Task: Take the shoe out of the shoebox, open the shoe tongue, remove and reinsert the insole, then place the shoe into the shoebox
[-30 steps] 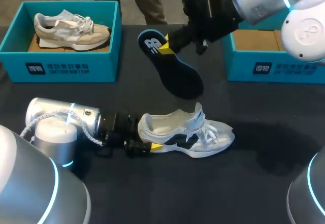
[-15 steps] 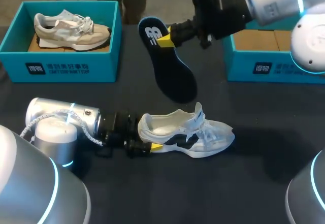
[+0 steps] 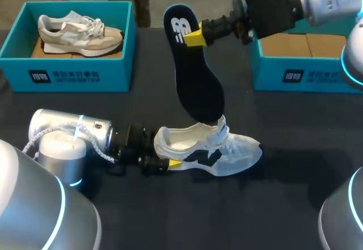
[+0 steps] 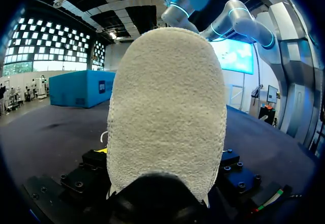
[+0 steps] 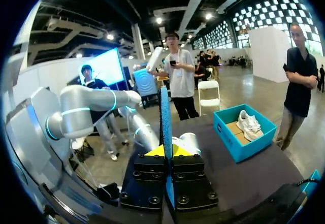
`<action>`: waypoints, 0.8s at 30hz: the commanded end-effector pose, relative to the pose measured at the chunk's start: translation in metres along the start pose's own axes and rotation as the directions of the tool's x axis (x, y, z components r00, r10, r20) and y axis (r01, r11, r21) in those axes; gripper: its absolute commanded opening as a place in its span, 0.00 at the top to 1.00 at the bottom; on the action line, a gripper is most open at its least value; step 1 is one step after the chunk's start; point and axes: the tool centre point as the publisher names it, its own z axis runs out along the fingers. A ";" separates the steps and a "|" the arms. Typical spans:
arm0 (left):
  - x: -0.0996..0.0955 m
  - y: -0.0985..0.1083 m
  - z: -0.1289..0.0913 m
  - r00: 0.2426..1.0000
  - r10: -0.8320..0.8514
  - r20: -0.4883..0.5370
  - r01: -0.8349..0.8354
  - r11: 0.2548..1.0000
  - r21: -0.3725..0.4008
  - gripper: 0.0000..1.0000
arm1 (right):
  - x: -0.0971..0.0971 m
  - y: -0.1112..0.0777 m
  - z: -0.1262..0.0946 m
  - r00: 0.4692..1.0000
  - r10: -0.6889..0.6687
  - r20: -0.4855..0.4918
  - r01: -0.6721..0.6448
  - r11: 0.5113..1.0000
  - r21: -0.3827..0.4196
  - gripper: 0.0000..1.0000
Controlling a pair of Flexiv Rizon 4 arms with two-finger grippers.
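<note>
A white shoe point(image 3: 212, 148) with dark side marks stands upright on the black table, toe pointing right. My left gripper point(image 3: 169, 151) lies low at its heel, shut on the heel; one yellow tip shows on the near side, the other is hidden behind the shoe. The fuzzy white heel point(image 4: 167, 107) fills the left wrist view. A dark insole point(image 3: 195, 83) with a white logo hangs nearly upright above the shoe, its toe end down at the raised tongue. My right gripper point(image 3: 195, 37) is shut on its heel end. The right wrist view has the insole point(image 5: 165, 112) edge-on between the yellow tips of this gripper point(image 5: 166, 150).
At the back left stands a teal shoebox point(image 3: 74, 77) holding a beige shoe point(image 3: 79, 33). A second teal shoebox point(image 3: 306, 75) at the back right shows its brown cardboard floor, and my right arm passes over its left end.
My right arm has risen and shifted right, swinging the insole more upright, so its toe end now hangs at the shoe's tongue. The left arm and the shoe have stayed put.
</note>
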 end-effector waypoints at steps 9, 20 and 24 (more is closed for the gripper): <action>0.000 0.000 0.001 1.000 0.000 0.002 0.000 1.000 0.000 1.00 | 0.039 0.029 -0.038 0.992 0.104 -0.074 -0.117 0.972 -0.204 1.00; 0.000 0.000 0.001 1.000 0.000 0.002 0.000 1.000 0.000 1.00 | 0.039 0.029 -0.038 0.992 0.104 -0.074 -0.117 0.972 -0.204 1.00; 0.000 0.000 0.001 1.000 0.000 0.002 0.000 1.000 0.000 1.00 | 0.039 0.029 -0.038 0.992 0.104 -0.074 -0.117 0.972 -0.204 1.00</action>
